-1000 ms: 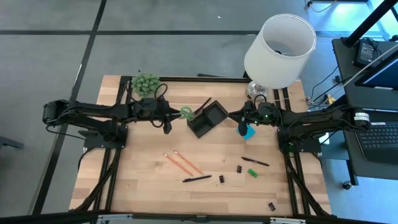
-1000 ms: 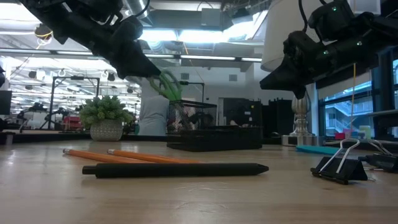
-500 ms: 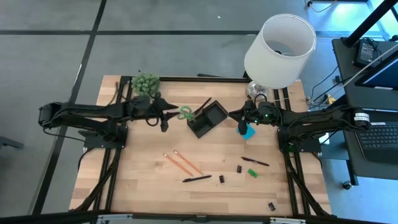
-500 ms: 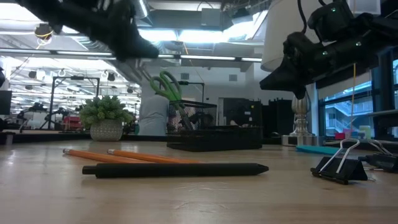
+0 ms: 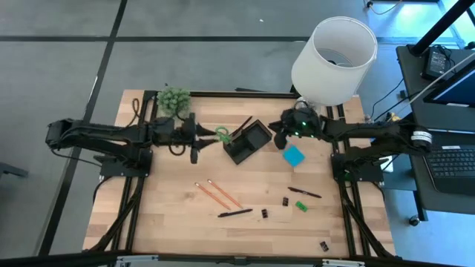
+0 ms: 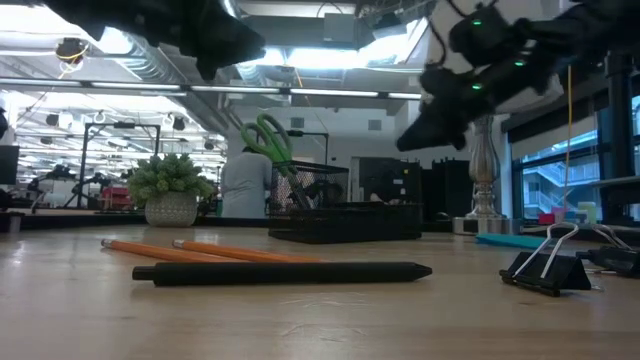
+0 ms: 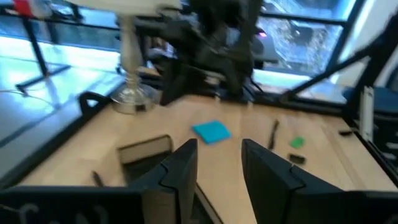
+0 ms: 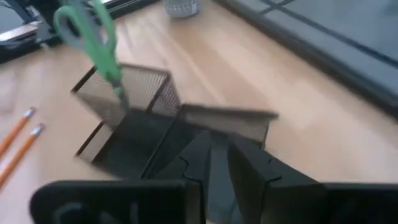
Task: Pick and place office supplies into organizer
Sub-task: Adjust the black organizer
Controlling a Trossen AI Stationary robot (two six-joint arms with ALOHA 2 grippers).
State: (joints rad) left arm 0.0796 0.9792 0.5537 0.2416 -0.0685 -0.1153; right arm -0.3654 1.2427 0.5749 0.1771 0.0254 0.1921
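Observation:
The green-handled scissors (image 5: 221, 134) stand blades-down in the taller mesh compartment of the black organizer (image 5: 249, 142), leaning on its rim with the handles (image 6: 265, 138) up. A black pen (image 5: 243, 126) also sticks out of that compartment. My left gripper (image 5: 202, 134) hovers open just left of the scissors, touching nothing; its wrist view shows nothing between its fingers (image 7: 219, 163). My right gripper (image 5: 277, 136) hangs slightly open just right of the organizer (image 8: 143, 118), above its low tray. The blue sticky-note pad (image 5: 294, 154) lies flat on the table to the right of the organizer.
Two orange pencils (image 5: 217, 194), a black pen (image 5: 234, 213), another pen (image 5: 304, 193), a small green piece (image 5: 301, 206) and black clips (image 5: 266, 213) lie on the near half of the table. A white-shaded lamp (image 5: 332, 58) and a potted plant (image 5: 173, 100) stand at the far edge.
My left gripper has let go of the scissors' handles and drawn back up and toward the table's left edge. The scissors stay standing in the organizer, leaning on its rim. My right gripper has moved from above the blue pad toward the organizer.

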